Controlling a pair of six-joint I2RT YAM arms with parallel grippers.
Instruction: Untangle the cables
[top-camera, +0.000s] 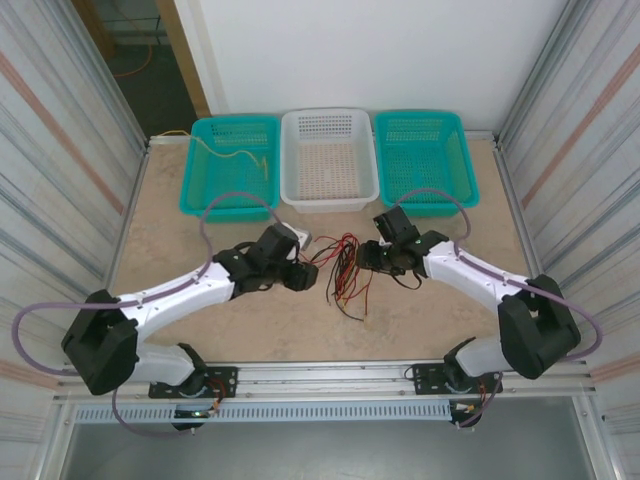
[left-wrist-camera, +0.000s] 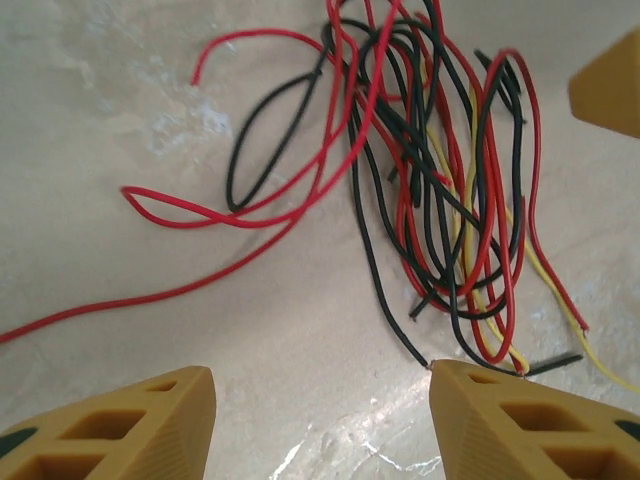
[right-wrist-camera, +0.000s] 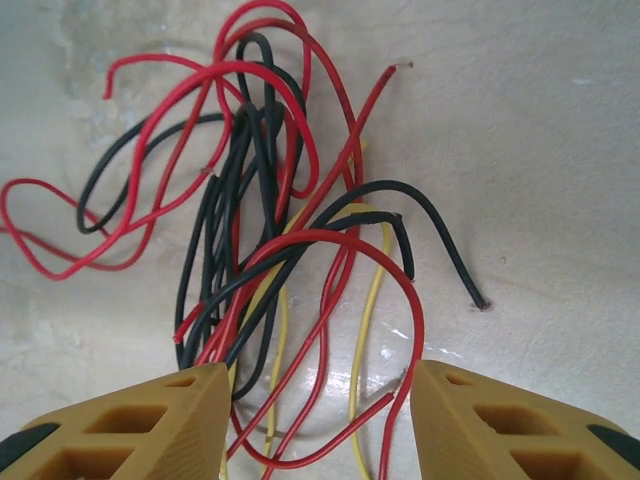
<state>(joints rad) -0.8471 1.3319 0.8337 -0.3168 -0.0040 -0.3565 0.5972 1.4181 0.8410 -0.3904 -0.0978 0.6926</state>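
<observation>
Two yellow-fingered grippers flank a tangled heap of thin red, black and yellow cables (top-camera: 345, 270) on the middle of the beige table (top-camera: 250, 325). Jaws stand apart on the left gripper (top-camera: 308, 276) and the right gripper (top-camera: 366, 256) (neither clamps a wire).

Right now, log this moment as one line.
cables: red, black, yellow, tangled on table | left fingers: open, empty, at tangle's edge | right fingers: open, strands between them, ungripped
</observation>
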